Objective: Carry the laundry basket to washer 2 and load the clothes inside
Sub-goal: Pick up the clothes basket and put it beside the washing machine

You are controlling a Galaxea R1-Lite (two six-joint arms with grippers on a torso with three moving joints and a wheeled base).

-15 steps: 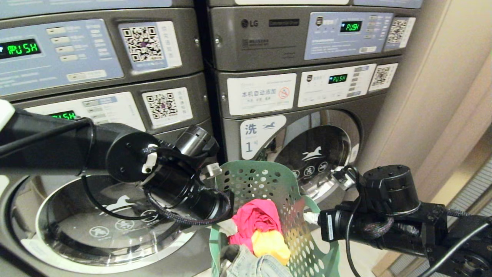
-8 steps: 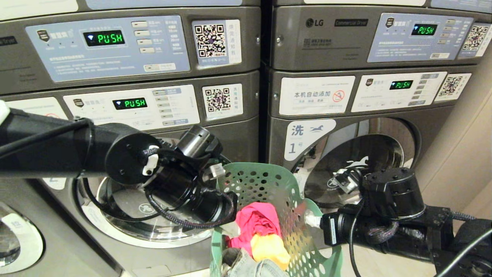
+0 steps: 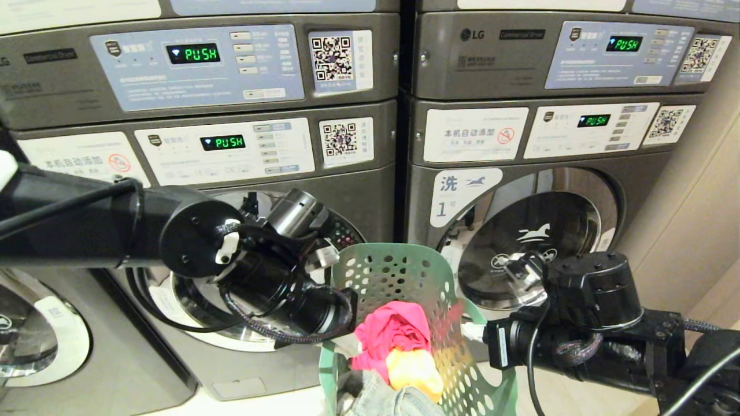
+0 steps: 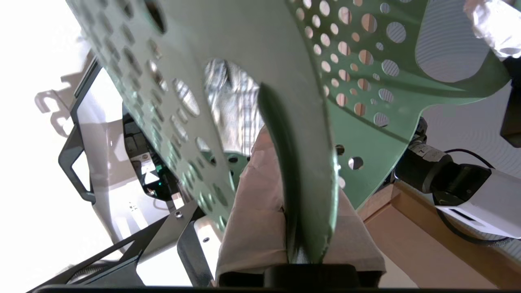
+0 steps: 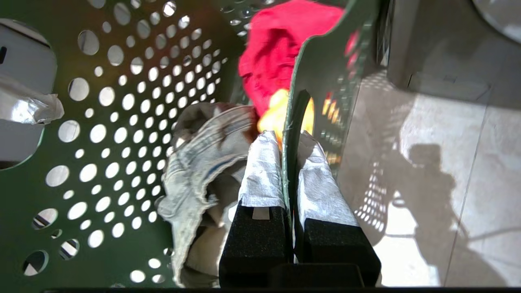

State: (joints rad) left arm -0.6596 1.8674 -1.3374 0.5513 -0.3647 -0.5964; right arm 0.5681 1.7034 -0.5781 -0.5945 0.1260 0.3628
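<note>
Holding the laundry basket (image 3: 413, 300) between both arms, I had it raised in front of the grey washers. Left gripper (image 4: 301, 228) pinched one rim wall; right gripper (image 5: 291, 162) pinched the opposite wall beside the red garment (image 3: 393, 329). Risk as I judged it: thin plastic could slip from either pinch if the arms drifted apart, tipping the clothes out. Washer 1 (image 3: 523, 231) stood right; the numeral on the next washer (image 3: 243, 277) was hidden.
</note>
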